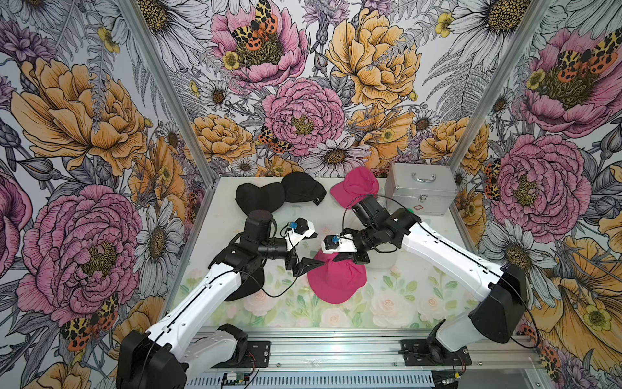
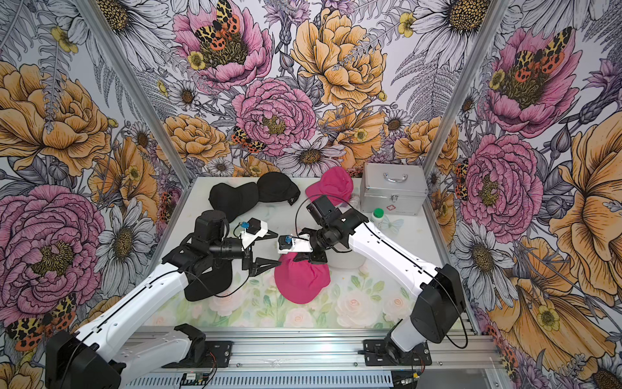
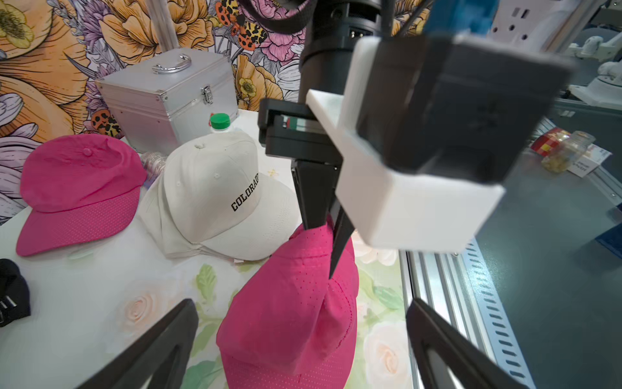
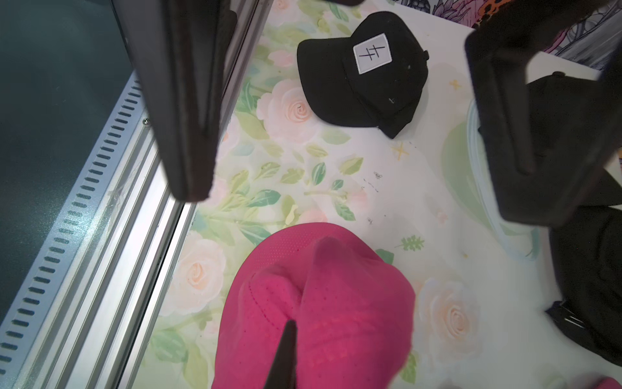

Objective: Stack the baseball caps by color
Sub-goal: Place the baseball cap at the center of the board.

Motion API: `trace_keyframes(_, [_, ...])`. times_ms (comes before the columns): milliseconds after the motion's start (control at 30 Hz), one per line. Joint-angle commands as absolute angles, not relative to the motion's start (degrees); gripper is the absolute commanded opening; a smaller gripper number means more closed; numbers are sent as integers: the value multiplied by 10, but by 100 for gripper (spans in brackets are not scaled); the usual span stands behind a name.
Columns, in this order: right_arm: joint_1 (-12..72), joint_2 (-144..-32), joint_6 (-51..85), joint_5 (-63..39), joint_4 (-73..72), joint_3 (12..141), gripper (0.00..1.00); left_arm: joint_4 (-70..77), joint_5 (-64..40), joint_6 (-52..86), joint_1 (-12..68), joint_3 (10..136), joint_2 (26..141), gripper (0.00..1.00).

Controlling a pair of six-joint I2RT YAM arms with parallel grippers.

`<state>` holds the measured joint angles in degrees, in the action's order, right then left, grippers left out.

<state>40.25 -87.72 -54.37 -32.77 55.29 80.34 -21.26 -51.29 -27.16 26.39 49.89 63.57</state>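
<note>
A cream cap point(image 3: 215, 195) near the silver case point(image 3: 168, 97) reads "COLORADO", legible only from the left wrist. A black cap point(image 4: 367, 70) shows its white patch only from the right wrist. The top views show three black caps and two pink. The right fingers point(image 3: 314, 198) pinch the crown of the pink cap point(image 1: 336, 279) farther from the case. The left fingers point(image 3: 158, 347) are spread beside it.

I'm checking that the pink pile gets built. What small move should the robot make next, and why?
Probably move the left gripper in and close it on the near pink cap, which the right gripper already holds up. The right gripper's fingers are shut on the cap's crown fabric. The left gripper stands open beside it and holds nothing. The other pink cap lies at the back by the silver case, a likely place to stack it.
</note>
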Motion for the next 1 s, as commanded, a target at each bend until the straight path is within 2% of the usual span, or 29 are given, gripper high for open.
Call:
trace_keyframes(0, [417,-852,-593,-314,569,818,0,-272,-541,-333,285,525,670,99])
trace_keyframes(200, [438,-843,-617,-314,573,825,0,-292,-514,-357,313,563,735,98])
trace_keyframes(300, [439,-838,-624,-316,573,822,0,-301,-541,-380,312,572,747,89])
trace_keyframes(333, [439,-838,-623,-313,573,821,0,-301,-549,-382,311,574,749,83])
trace_keyframes(367, [439,-839,-623,-309,573,820,0,-303,-554,-382,311,577,750,71])
trace_keyframes(467, [437,-838,-620,-306,573,818,0,-310,-556,-364,307,583,746,20])
trace_keyframes(600, [429,-834,-611,-317,573,812,0,-315,-578,-363,292,571,722,0])
trace_keyframes(667, [426,-834,-602,-321,573,807,0,-315,-595,-366,284,566,709,0])
trace_keyframes(767, [421,-835,-581,-336,573,796,10,-316,-611,-365,269,564,692,0])
trace_keyframes(867, [413,-836,-557,-347,572,782,25,-316,-619,-354,256,568,685,0])
trace_keyframes(967, [403,-836,-538,-354,571,768,31,-316,-626,-349,248,572,680,0])
